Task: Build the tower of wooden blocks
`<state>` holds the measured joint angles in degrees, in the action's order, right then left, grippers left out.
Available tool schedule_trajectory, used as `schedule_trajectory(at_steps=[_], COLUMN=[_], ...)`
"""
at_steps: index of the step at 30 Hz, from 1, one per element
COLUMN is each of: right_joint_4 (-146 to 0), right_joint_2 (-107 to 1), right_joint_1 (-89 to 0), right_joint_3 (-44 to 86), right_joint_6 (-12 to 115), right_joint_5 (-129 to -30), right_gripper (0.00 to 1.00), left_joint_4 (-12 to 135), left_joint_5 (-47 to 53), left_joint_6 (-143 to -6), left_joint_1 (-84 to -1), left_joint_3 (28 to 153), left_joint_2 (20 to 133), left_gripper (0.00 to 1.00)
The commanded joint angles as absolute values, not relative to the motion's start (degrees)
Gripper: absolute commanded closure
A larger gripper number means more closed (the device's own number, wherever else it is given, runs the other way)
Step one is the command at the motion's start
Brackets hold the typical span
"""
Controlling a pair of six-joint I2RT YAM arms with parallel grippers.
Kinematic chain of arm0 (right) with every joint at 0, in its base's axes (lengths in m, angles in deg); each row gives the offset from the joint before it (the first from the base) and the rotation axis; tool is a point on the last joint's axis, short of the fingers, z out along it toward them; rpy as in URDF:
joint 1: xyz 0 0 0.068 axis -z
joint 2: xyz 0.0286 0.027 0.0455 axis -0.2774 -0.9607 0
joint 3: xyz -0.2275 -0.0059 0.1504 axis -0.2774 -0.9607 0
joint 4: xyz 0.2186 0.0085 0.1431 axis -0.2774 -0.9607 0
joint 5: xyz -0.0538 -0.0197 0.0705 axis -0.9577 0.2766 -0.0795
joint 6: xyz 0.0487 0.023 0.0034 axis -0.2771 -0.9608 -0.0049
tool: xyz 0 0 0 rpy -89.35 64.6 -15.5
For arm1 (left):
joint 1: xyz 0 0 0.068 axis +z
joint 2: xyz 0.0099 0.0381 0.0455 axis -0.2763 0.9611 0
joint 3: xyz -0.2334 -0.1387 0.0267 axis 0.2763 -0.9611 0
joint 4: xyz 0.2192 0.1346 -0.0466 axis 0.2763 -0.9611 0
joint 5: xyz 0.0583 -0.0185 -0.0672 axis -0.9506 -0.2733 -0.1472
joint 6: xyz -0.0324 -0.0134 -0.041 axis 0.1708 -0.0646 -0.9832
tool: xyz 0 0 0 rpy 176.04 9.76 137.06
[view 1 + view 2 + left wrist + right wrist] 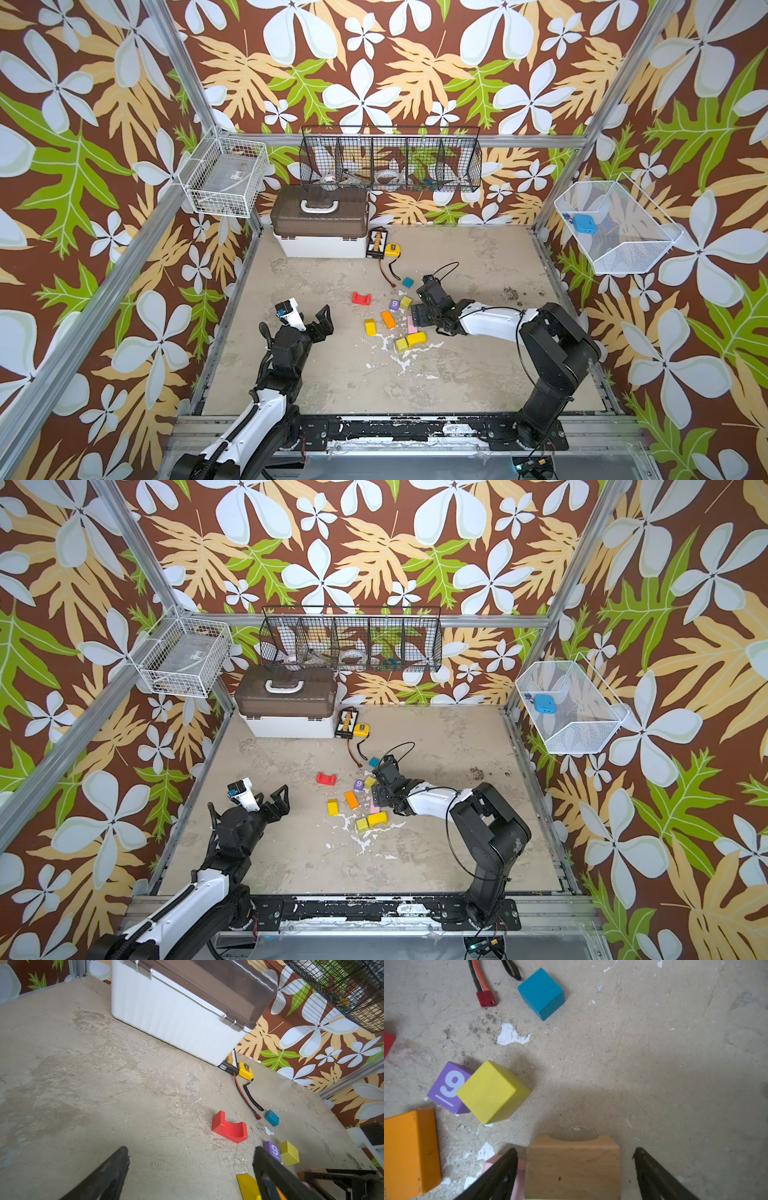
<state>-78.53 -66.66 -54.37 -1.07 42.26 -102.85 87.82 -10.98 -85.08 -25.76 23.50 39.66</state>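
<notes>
**Partner:** Got anything yet?
**Me:** No. My right end effector (575,1151) is spread astride the tan arch (572,1169) on the bench (675,1064), not touching it. I'd centre first, stay off the pink bar (492,1162) just beside it, then squeeze the flat sides. My left end effector (191,1149) hangs spread and empty.
**Partner:** Count?
**Me:** Four yellow blocks (370,327). One each: red arch (361,298), teal cube (408,282), purple cube (394,306), orange block (388,319), pink, tan. No tower stands yet
</notes>
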Motion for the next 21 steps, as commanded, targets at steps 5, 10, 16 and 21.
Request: schedule_trajectory(at_steps=[5,10,16,21], right_joint_4=[-79.3,-78.9,-78.4,-78.6], right_joint_2=[-66.8,-65.9,-64.9,-64.7], right_joint_1=[-54.4,-54.4,-54.4,-54.3], right_joint_3=[-1.6,-2.6,-3.5,-3.4], right_joint_6=[41.1,39.6,37.5,36.5], right_joint_5=[-105.7,-108.0,-110.5,-112.7], right_gripper=[0.21,0.29,0.38,0.38], left_joint_4=[89.8,89.9,89.9,89.9], left_joint_5=[-12.0,-11.9,-12.0,-12.1], left_joint_6=[-84.7,-84.6,-84.6,-84.6], left_joint_1=[-26.0,-26.1,-26.2,-26.3], left_joint_3=[23.7,23.6,23.5,23.5], left_joint_2=[39.3,39.0,38.9,38.8], left_gripper=[0.05,0.05,0.05,0.05])
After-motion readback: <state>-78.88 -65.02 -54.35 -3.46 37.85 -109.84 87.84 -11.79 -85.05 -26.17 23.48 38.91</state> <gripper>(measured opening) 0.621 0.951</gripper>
